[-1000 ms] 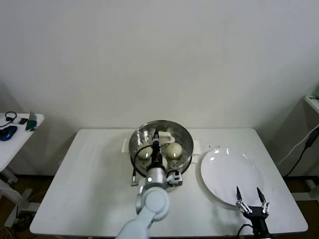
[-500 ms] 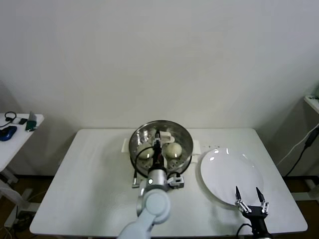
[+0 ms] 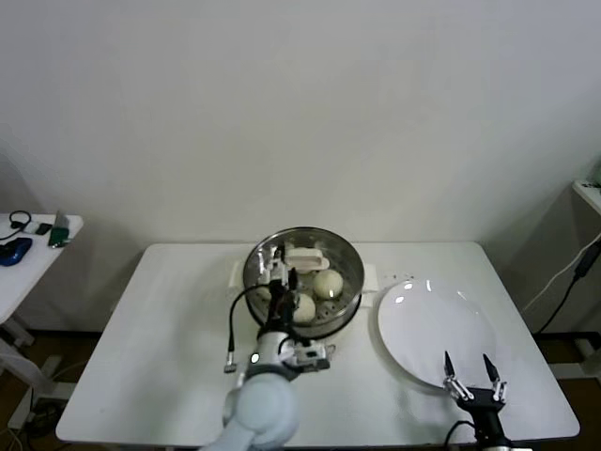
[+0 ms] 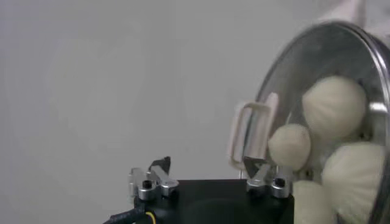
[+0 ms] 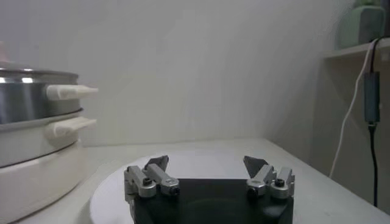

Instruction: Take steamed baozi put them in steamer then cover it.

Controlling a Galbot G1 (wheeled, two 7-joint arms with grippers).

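The steamer (image 3: 347, 268) stands at the table's back middle on its cream pot base (image 5: 30, 164). The glass cover (image 3: 319, 246) lies on it, its cream handle (image 3: 302, 256) in the centre. Baozi (image 3: 327, 282) show through the glass; the left wrist view shows several baozi (image 4: 334, 109) under the cover (image 4: 317, 42). My left gripper (image 3: 282, 278) is open and empty at the steamer's near left side. In the left wrist view the left gripper (image 4: 207, 165) sits just short of the handle (image 4: 250, 131). My right gripper (image 3: 467, 363) is open and empty over the white plate's front edge.
The flat white plate (image 3: 437, 329) lies right of the steamer, with nothing on it; it also shows in the right wrist view (image 5: 113, 192). A side table (image 3: 28, 230) with small items stands far left. A shelf and cable (image 3: 573, 277) are at the far right.
My left gripper has let go of the cover's handle and drawn back toward me and to the left. The handle now shows uncovered. The right arm has not moved.
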